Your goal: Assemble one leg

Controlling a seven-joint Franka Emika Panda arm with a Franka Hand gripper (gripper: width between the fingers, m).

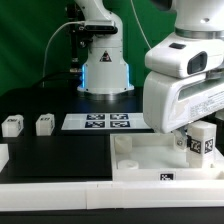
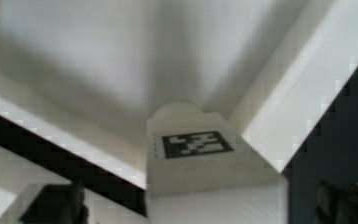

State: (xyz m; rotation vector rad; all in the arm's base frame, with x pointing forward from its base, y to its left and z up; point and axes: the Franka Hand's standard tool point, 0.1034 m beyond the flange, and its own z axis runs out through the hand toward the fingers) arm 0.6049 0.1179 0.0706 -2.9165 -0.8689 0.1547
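My gripper is closing on a leg, a small white post with a black-and-white tag. The leg is upright over the right part of the white tabletop in the exterior view. I cannot tell whether the leg touches it. In the wrist view the leg stands between my dark fingers, its tag facing the camera, with the tabletop's white inner surface beyond it. Two more legs lie on the black table at the left.
The marker board lies behind the tabletop. The arm's base stands at the back centre. A white part pokes in at the exterior view's left edge. A white ledge runs along the front.
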